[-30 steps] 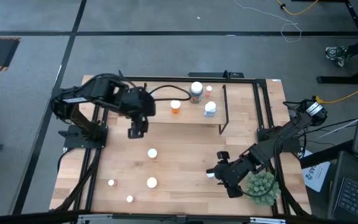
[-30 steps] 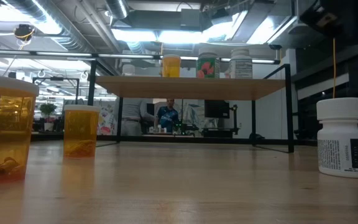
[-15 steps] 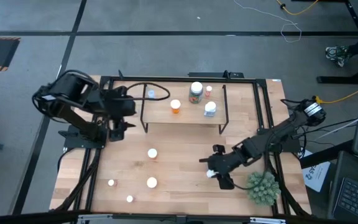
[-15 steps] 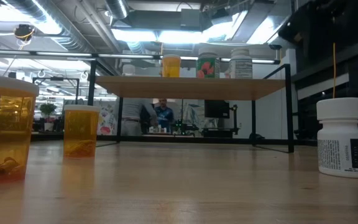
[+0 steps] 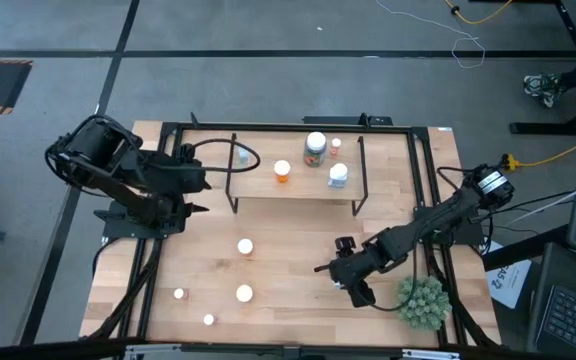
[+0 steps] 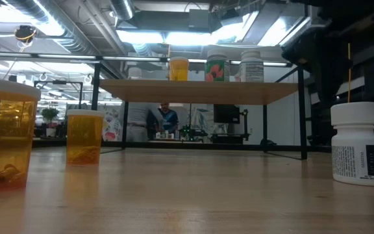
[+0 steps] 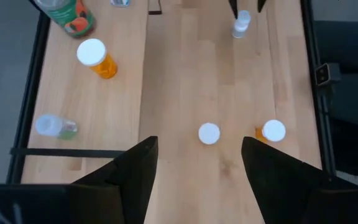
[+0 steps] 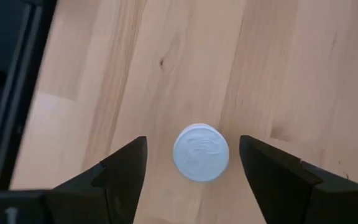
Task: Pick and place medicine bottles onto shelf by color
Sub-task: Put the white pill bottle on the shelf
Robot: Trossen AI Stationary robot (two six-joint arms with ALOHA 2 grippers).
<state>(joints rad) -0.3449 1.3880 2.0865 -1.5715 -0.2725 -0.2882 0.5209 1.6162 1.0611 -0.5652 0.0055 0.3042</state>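
My right hand (image 5: 340, 281) hangs low over the tabletop (image 5: 288, 250) with its fingers spread, a white-capped bottle (image 8: 201, 152) standing between them, ungrasped. My left hand (image 5: 196, 185) waits released beside the shelf (image 5: 298, 185), which carries an orange bottle (image 5: 282, 172), a jar (image 5: 315, 148) and a white bottle (image 5: 338, 176)

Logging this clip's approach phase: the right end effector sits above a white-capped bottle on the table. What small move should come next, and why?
Probably a straight descent. In the right wrist view the right end effector is open, and the white-capped bottle stands upright, centred between its fingers with neither touching it. Lowering first, then closing, should seat the grip. The left end effector waits open, drawn back by the shelf.
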